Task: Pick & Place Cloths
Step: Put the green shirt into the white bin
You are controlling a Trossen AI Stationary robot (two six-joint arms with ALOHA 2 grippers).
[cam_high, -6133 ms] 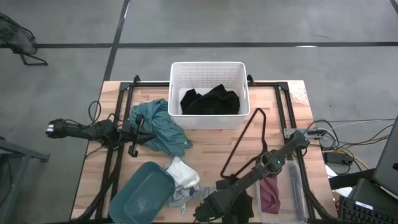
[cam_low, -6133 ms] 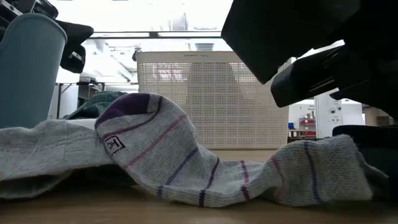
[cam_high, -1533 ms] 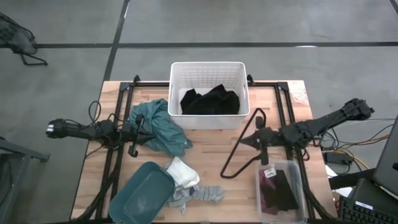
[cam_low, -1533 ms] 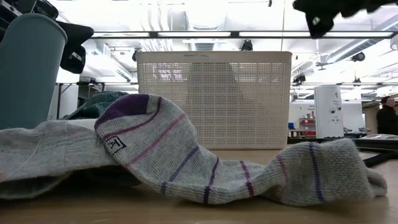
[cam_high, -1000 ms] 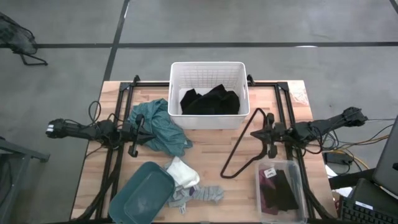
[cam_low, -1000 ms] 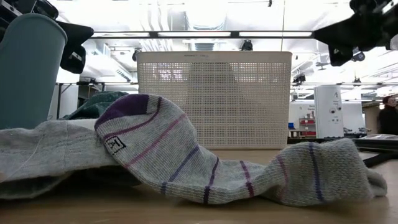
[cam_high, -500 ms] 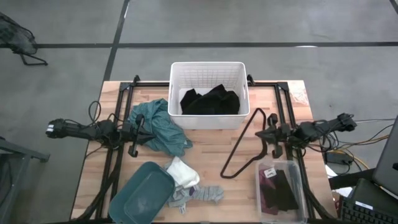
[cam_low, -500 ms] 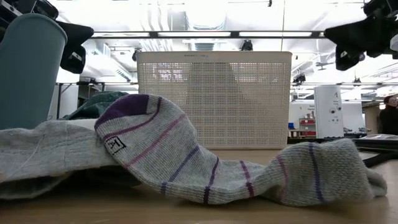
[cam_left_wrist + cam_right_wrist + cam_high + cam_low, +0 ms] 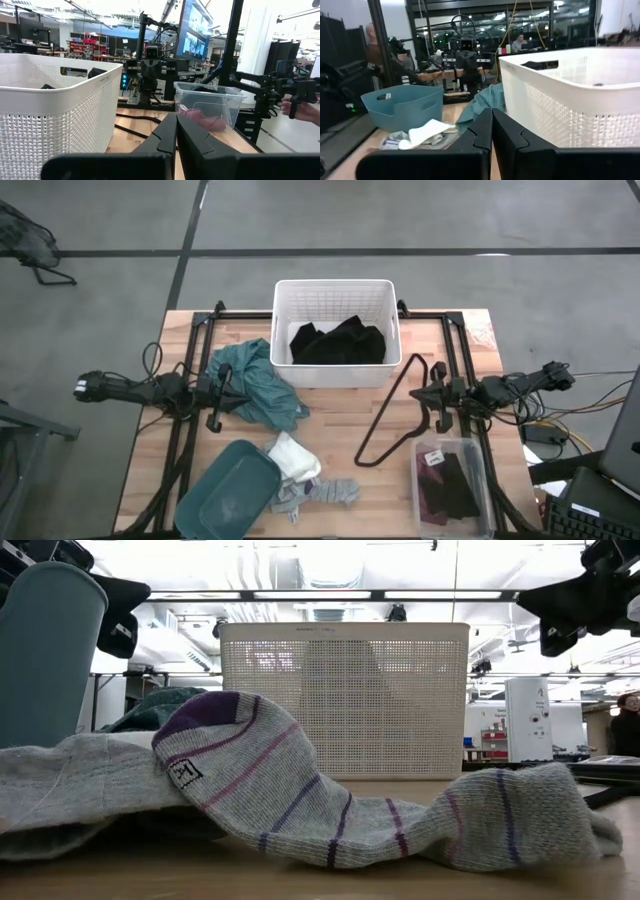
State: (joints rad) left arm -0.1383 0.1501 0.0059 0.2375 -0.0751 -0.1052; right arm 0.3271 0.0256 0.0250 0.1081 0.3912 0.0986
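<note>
The right pincer hangs above the right side of the desk, just beyond the clear plastic box, with its two dark fingers pressed together and nothing between them. The left pincer waits at the left side of the desk beside the teal garment, its fingers likewise clenched on nothing.

The clear plastic box near the right front corner holds a small maroon cloth and a small black cloth lying side by side. A black wire hanger lies on the wood between that box and the white slatted basket. The basket stands at the far middle of the desk, with a large black garment piled inside it.

The large teal garment is crumpled against the basket's left front corner. Nearer the front edge, a teal plastic bin sits tilted. A white cloth rests against its right rim, and the grey striped sock stretches out just in front of that. In the low view the sock fills the foreground, grey with purple bands and a purple toe.

A person's hand shows in the room beyond the desk.
</note>
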